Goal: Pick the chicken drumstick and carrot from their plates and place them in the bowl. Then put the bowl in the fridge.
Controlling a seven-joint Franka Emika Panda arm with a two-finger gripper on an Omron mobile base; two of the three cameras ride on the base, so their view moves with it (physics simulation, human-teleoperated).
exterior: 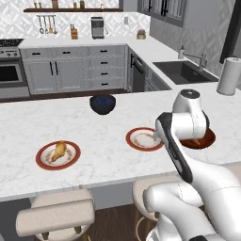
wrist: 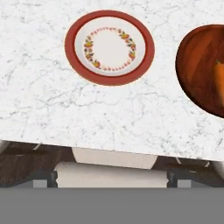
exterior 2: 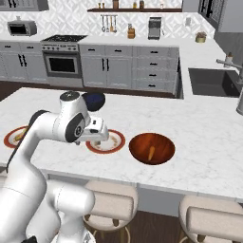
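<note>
The terracotta bowl [exterior 2: 152,148] sits on the marble island with the orange carrot [exterior 2: 151,153] lying inside it; in the hand view the bowl [wrist: 202,65] is at the right edge with the carrot [wrist: 218,81] in it. Left of the bowl is a bare red-rimmed plate [exterior 2: 114,141], also seen from above [wrist: 109,47]. My gripper [exterior 2: 100,138] hovers open over this plate, holding nothing. Farther left, a second plate [exterior: 57,156] carries the golden chicken drumstick [exterior: 60,150]. My arm hides part of the bowl [exterior: 201,140] in the left base view. The fridge is out of view.
A dark blue-black bowl [exterior: 102,104] stands farther back on the island. Padded stools [exterior: 55,215] line the near counter edge. A sink [exterior: 184,71] and a paper towel roll [exterior: 229,76] are at the back right.
</note>
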